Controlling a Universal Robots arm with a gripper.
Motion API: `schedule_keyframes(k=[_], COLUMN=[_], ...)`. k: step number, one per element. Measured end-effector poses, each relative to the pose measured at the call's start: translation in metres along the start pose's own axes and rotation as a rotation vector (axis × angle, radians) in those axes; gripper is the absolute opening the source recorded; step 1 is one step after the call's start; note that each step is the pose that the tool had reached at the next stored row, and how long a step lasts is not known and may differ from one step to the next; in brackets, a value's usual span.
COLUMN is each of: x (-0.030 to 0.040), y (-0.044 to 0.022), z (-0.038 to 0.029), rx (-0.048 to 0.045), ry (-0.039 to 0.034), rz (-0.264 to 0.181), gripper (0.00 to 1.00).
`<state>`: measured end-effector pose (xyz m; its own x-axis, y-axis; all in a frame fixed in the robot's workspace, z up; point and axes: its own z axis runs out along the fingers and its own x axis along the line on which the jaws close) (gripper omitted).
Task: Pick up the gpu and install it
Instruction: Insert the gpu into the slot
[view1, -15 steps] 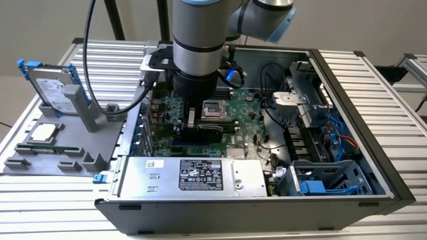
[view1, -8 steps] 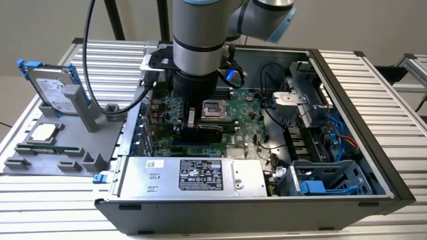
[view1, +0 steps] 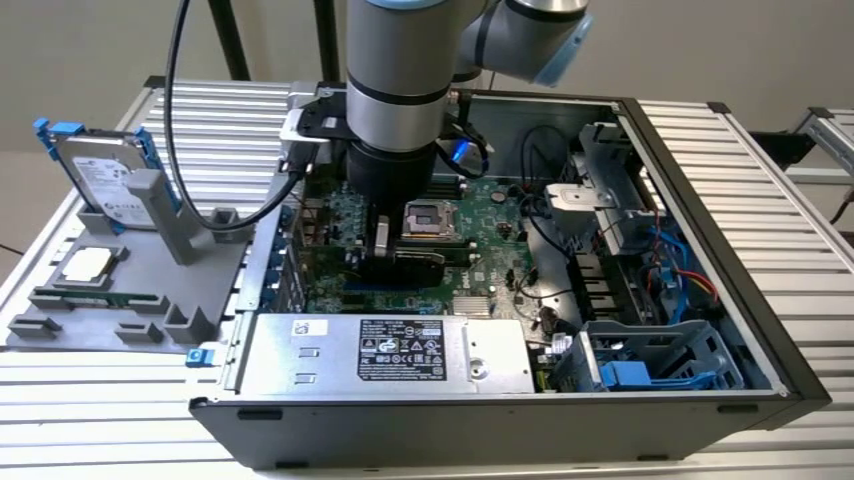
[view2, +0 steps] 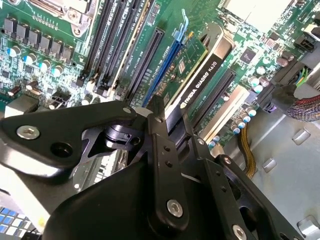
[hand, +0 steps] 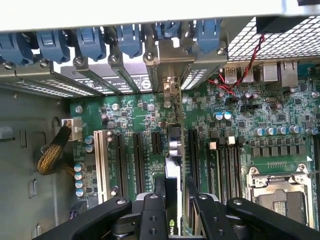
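Observation:
The gpu (view1: 416, 268) stands on edge on the green motherboard (view1: 501, 205) inside the open computer case. My gripper (view1: 398, 240) reaches down from above and is shut on its upper edge. In the second wrist view the black fingers (view2: 159, 131) clamp the gpu (view2: 200, 80), whose black shroud runs along an expansion slot. In the first wrist view the gpu (hand: 173, 170) is seen edge-on between the fingers (hand: 152, 212), and its silver bracket (hand: 170, 90) meets the rear slot openings. Whether the card sits fully in the slot is hidden.
The case walls (view1: 721, 200) ring the work area. A power supply (view1: 387, 350) lies in front, a drive cage (view1: 641, 360) and cables (view1: 587, 200) at the exterior view's right. A hard drive with blue rails (view1: 107, 180) stands in a grey holder (view1: 120, 300) outside the case.

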<state>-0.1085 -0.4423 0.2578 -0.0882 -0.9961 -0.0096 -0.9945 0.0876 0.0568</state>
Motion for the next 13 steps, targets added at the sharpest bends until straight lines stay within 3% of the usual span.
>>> schedule_keyframes(k=[13], x=[0.0001], y=[0.0019], z=[0.0026], rx=[0.0002], ry=[-0.0007], rz=[-0.011], gripper=[0.00])
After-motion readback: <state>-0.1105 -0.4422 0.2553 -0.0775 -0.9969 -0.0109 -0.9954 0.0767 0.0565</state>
